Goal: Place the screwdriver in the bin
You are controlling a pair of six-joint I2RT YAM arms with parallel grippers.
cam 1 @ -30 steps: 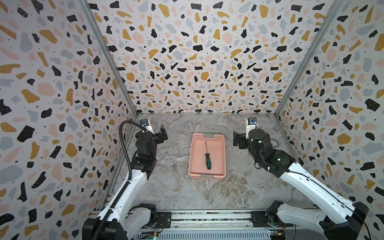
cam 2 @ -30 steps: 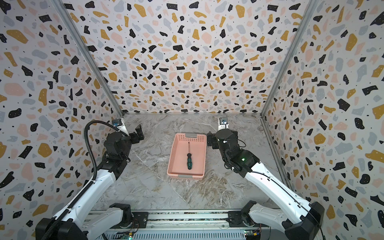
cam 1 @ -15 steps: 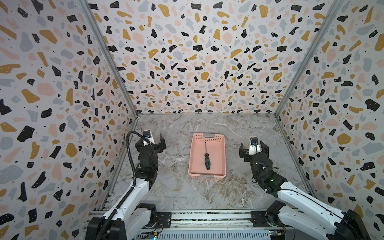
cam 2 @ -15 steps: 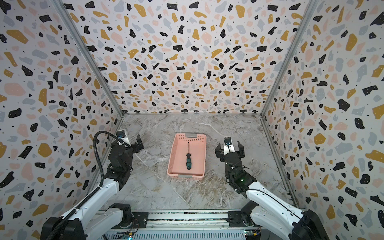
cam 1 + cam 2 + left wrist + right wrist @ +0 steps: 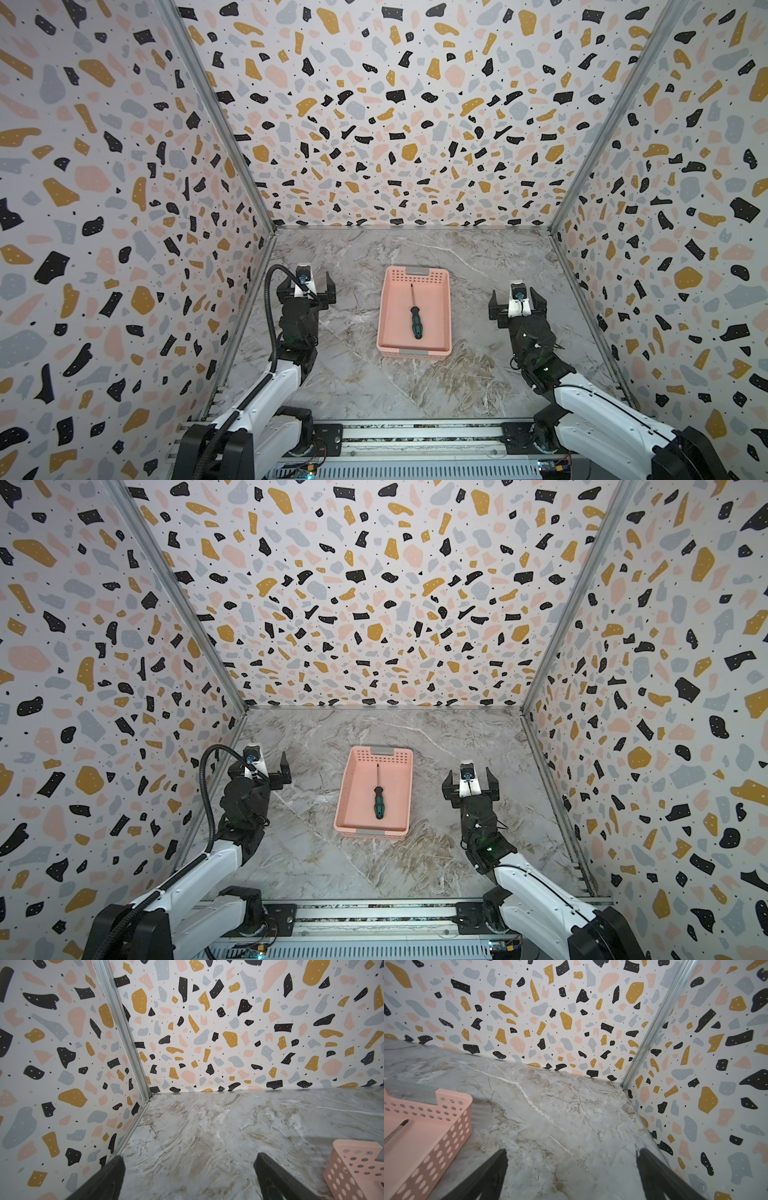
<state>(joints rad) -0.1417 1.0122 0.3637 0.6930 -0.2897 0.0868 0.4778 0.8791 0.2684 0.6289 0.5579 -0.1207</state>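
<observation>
Screwdriver [image 5: 415, 318] lying in bin [image 5: 448, 309].
Left claw [image 5: 306, 286] at nine o'clock, right claw [image 5: 517, 301] at three, are being held spread, empty.

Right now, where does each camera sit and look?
Top view: high in front, looking down at bin, screwdriver, left arm, right arm.
Top view: beside it, same bin.
Left wrist: on left arm, facing far-left corner; open jaws show.
Right wrist: on right arm, facing far-right corner; open jaws show.
Shared: both wrist views catch the bin.
</observation>
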